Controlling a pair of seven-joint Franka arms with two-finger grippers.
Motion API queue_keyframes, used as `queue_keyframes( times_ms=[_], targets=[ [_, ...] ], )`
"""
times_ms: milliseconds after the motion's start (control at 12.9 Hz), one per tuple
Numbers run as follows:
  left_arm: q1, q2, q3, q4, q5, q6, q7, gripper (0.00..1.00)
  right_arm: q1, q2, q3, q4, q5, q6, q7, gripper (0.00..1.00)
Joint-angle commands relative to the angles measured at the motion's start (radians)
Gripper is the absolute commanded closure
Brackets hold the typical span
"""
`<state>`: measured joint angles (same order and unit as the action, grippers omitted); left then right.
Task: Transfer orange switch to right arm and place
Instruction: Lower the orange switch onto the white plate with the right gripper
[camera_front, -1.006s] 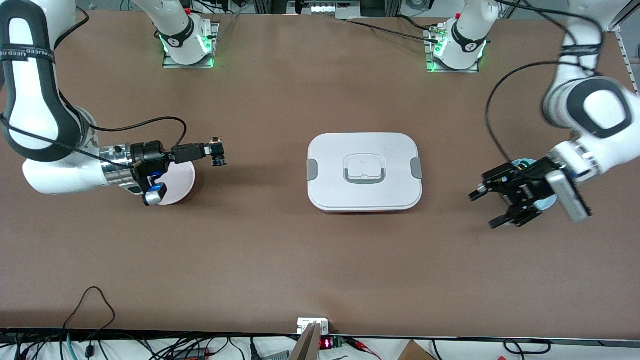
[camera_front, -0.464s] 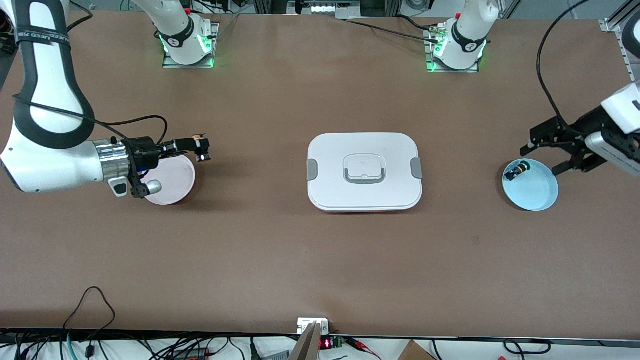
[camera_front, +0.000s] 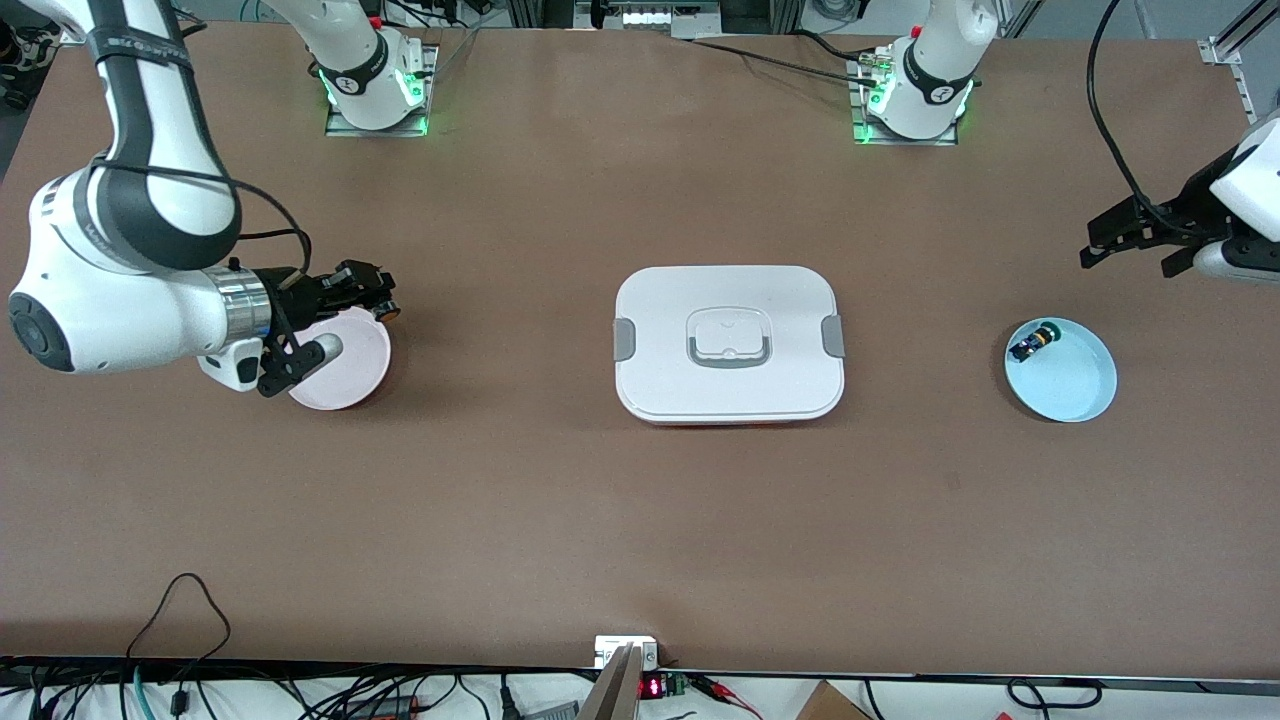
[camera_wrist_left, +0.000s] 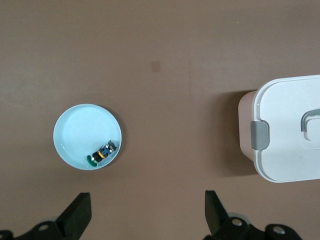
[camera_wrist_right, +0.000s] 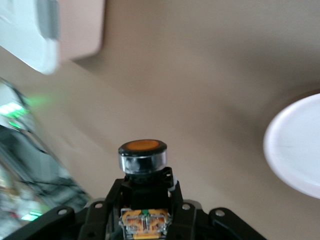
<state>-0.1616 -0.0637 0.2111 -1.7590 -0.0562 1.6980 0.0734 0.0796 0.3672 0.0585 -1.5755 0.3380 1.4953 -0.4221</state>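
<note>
— What's the right gripper got there?

— The orange switch. The black fingers are clamped on its dark body, orange cap with the silver ring pointing away from the wrist, tan and orange bits showing down between the jaws.

— Is it over anything?

— Bare brown table under the cap. A pale pink plate sits just off to one side, only partly in sight.

— And that white thing in the corner?

— A white container with a grey latch, blurred, well apart from the switch.
</note>
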Motion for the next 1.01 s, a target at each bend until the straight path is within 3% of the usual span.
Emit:
queue_keyframes(
  times_ms=[0,387,929],
  targets=[
    [-0.01,0.013,0.011,0.026,0.029,-0.05,-0.095,0.0,-0.011,-0.036,0.046,0.0,-0.163,0.029,-0.13,0.85],
    [-0.004,0.013,-0.013,0.023,0.051,-0.072,-0.191,0.0,-0.014,-0.039,0.052,-0.018,-0.362,0.161,-0.384,0.85],
    [-0.007,0.027,-0.025,0.049,0.105,-0.061,-0.19,0.0,-0.095,-0.039,0.052,-0.184,-0.398,0.413,-0.72,0.85]
  ],
)
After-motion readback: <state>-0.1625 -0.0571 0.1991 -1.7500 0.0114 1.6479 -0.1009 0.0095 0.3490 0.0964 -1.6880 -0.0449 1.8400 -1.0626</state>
